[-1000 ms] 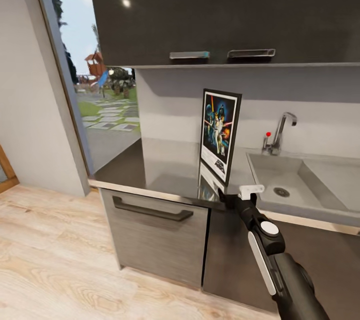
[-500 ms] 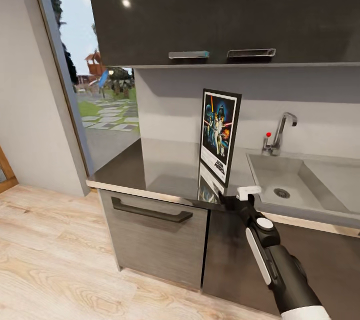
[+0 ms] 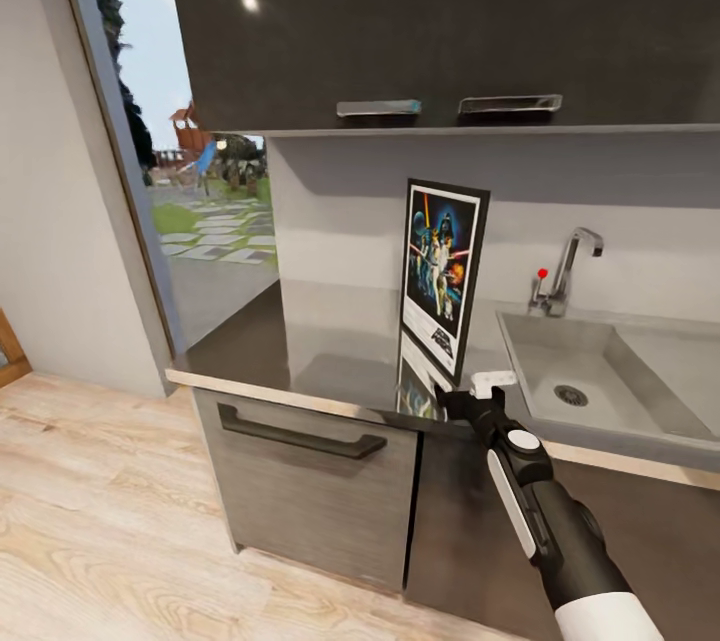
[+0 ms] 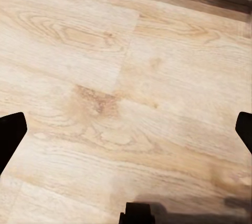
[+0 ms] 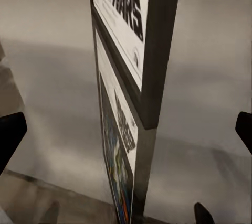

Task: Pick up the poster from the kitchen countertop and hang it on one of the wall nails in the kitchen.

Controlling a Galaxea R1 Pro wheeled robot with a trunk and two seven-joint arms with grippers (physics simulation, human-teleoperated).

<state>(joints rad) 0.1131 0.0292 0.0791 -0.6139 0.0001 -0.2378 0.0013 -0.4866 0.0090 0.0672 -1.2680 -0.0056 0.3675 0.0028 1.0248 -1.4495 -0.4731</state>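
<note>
The poster (image 3: 443, 276) stands upright on the kitchen countertop (image 3: 300, 346), clear of the pale wall, and the glossy slab mirrors it. My right gripper (image 3: 468, 391) is at the counter's front edge, just in front of the poster's lower right corner. In the right wrist view the black frame edge of the poster (image 5: 157, 51) is edge-on between the wide-apart fingertips (image 5: 10, 137) of the open right gripper (image 5: 126, 135), not touching them. My left gripper (image 4: 126, 135) hangs open over the wooden floor (image 4: 126, 77). The wall nail is out of view.
A sunken grey sink (image 3: 600, 376) with a faucet (image 3: 570, 266) lies right of the poster. Dark upper cabinets (image 3: 450, 21) overhang the counter. A drawer handle (image 3: 300, 431) sits below the front edge. A glass opening to the garden (image 3: 190, 201) is at the left.
The head view has shifted slightly. My right arm has stretched forward, bringing the open gripper closer to the poster's lower corner. The poster has not moved.
</note>
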